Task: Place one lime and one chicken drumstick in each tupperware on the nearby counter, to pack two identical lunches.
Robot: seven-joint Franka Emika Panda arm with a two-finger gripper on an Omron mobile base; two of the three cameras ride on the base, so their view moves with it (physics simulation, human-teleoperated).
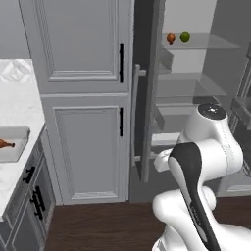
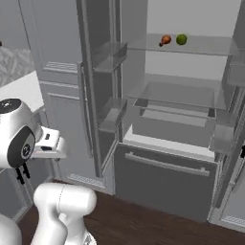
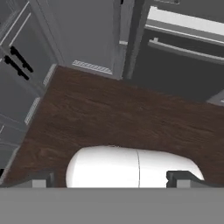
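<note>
Our gripper [image 3: 112,178] spread wide and holding nothing, pointed down at dark wood floor [image 3: 118,118], open fridge [image 3: 183,30] ahead of us, grey cabinets [image 3: 22,87] off to one side

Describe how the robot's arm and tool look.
The glossy white arm has rounded, bulbous segments, a black band along one link and a dark round cap with a silver ring at a joint. The tool ends in two small dark grey, blocky fingertips.
</note>
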